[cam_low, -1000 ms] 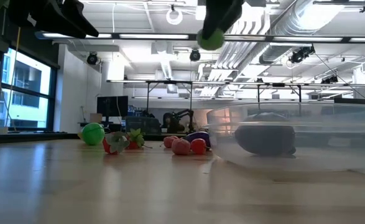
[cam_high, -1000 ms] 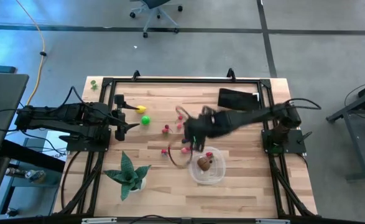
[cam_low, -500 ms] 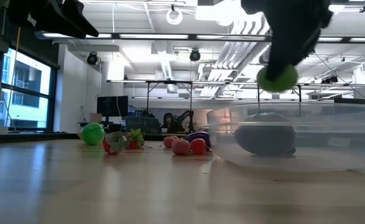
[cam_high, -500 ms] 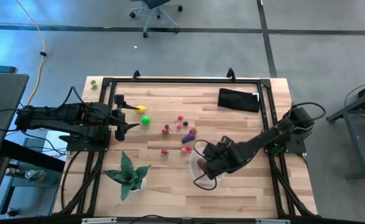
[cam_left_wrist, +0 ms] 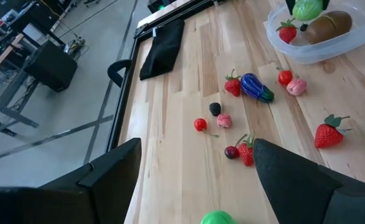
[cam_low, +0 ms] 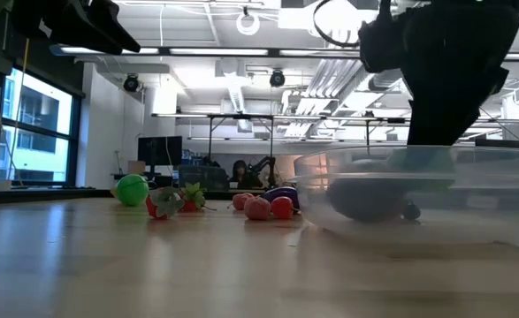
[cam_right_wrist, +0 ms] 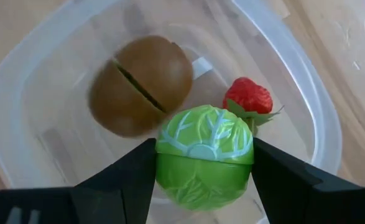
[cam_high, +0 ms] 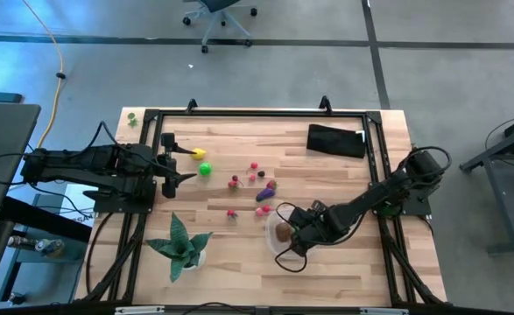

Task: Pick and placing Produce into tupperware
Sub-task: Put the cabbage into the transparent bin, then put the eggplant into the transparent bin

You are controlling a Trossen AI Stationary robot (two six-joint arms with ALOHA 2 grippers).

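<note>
The pale wooden plank surface (cam_high: 239,254) sits inside a black metal frame on a grey concrete floor (cam_high: 265,70). In the low view the room behind shows white ceiling ducts, strip lights, tall windows and desks with monitors.

The clear round plastic tupperware (cam_high: 278,248) lies near the surface's front edge, toward the right. Over it the right gripper (cam_right_wrist: 204,163) has its fingers clamped on a bright green ribbed cabbage-like toy (cam_right_wrist: 204,152), above a brown split oval piece (cam_right_wrist: 142,84) and a red strawberry (cam_right_wrist: 249,96) already inside.

The left gripper (cam_high: 176,164) waits at the left edge, fingers apart.

Loose produce (cam_left_wrist: 250,87) lies mid-surface. A black rectangular pouch (cam_high: 335,140) lies at the far right corner, and a green spiky potted plant (cam_high: 182,245) near the front left.
</note>
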